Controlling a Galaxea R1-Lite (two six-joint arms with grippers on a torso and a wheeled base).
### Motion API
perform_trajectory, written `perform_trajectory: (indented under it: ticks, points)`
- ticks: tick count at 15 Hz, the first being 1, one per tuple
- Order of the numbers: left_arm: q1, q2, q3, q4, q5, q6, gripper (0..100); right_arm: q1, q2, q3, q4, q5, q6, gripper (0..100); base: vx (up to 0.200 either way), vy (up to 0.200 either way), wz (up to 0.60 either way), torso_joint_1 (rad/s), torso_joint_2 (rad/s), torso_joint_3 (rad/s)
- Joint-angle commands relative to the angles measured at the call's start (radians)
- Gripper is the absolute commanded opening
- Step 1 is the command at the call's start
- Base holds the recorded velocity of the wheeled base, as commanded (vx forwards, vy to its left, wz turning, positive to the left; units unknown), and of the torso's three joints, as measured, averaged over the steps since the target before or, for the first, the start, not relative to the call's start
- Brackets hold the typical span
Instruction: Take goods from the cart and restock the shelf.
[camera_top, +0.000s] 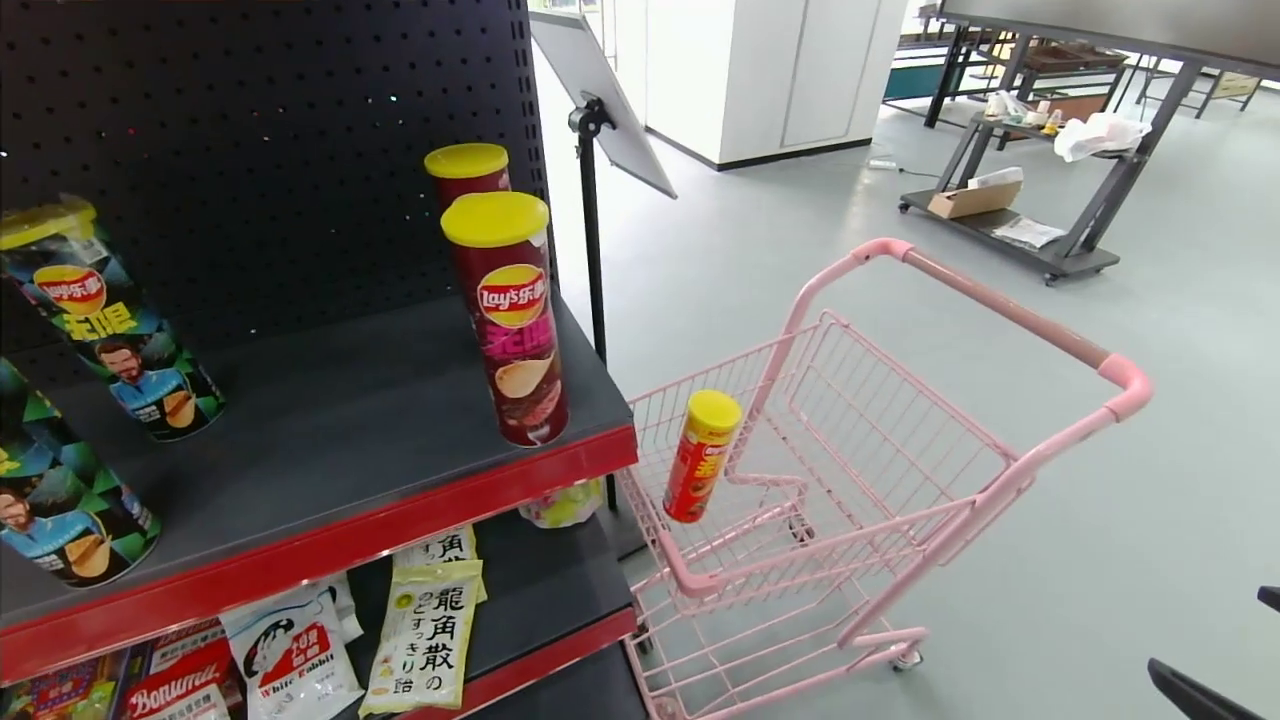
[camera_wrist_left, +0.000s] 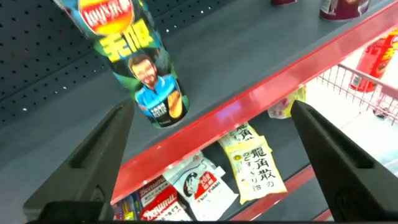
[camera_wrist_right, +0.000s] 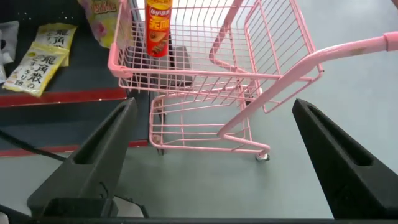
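The big black shelf has bare room in the middle of its top board. I think the next can should go there.

The pink cart stands just beside the shelf's right end. The right gripper hangs over the floor near the cart. Its fingers are spread wide and hold nothing.

The red can with the yellow lid is in the cart's basket, in the corner next to the shelf. It leans a little on the wire wall.

To do this well, I think the right gripper should come down from above, not from the side. It should pinch the can around its middle and lift it straight up. It should go over the rim before it turns to the shelf.

The left gripper is in front of the shelf. Its fingers are spread wide too, with nothing in them.

A grey sign on a stand is at the shelf's right end, behind the cart.

Two green cans stand at the left end of the top board.

A dark red can stands at the front right corner, and one more is behind it. The front one is tall and near the edge, so a bump could tip it.

Snack bags lie on the lower board
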Motion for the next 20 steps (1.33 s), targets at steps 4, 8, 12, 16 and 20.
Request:
perform_trajectory:
  ticks: [4,8,12,16,20]
  points:
    - [0.0,-0.006,0.007,0.004,0.002,0.0,100,0.0,0.038,-0.003,-0.005,0.0,0.0,100,0.0,0.0,0.0,-0.144,0.38,0.229]
    - [0.0,-0.026,0.01,0.023,0.002,0.004,100,0.0,0.064,-0.005,-0.007,0.0,0.0,100,0.0,0.0,0.0,-0.171,0.46,0.294]
    - [0.0,-0.028,0.013,0.023,0.002,0.004,100,0.0,0.1,-0.008,-0.008,0.002,0.001,100,0.0,0.0,0.0,-0.178,0.54,0.358]
    - [0.0,-0.028,0.01,0.023,0.002,0.006,100,-0.025,0.164,-0.023,-0.01,0.003,0.001,100,0.0,0.0,0.0,-0.144,0.48,0.338]
    - [0.0,-0.021,0.0,0.023,-0.004,0.004,100,-0.022,0.457,-0.177,-0.166,0.085,0.124,100,0.0,0.0,0.0,-0.027,0.09,0.072]
